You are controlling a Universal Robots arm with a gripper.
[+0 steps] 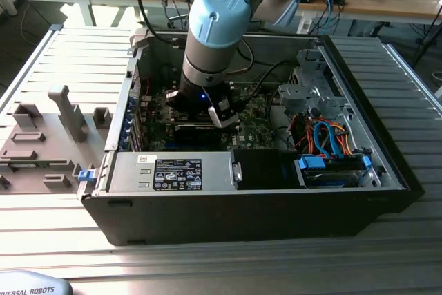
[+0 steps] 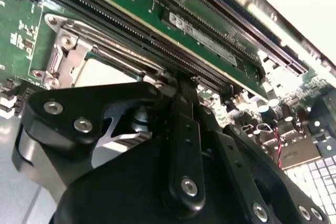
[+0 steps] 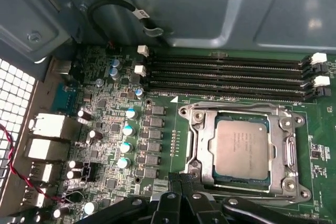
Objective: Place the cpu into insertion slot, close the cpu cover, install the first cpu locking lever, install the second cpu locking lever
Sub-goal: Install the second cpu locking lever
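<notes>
**CPU seated in socket — gripper poised at the socket edge**

In the first wrist view the cpu [image 3: 242,148] lies flat inside the insertion slot [image 3: 206,157], its silver top showing through the square window of the cpu cover [image 3: 287,153], which appears lowered over it. The gripper [image 3: 181,182] sits just beside the socket's near edge, fingertips drawn together on a thin point. The jaws appear clenched, with nothing visibly grasped. Whether they touch a locking lever cannot be told.

The socket lies directly ahead of the jaws, with the memory slots [image 3: 226,74] running parallel along its far side. In the second wrist view the gripper [image 2: 184,85] meets the board between the cpu cover [image 2: 68,56] and those long slots — a tight gap.

In the exterior view the arm reaches down into the open computer case [image 1: 242,212], which rests on the desk [image 1: 83,53].
</notes>
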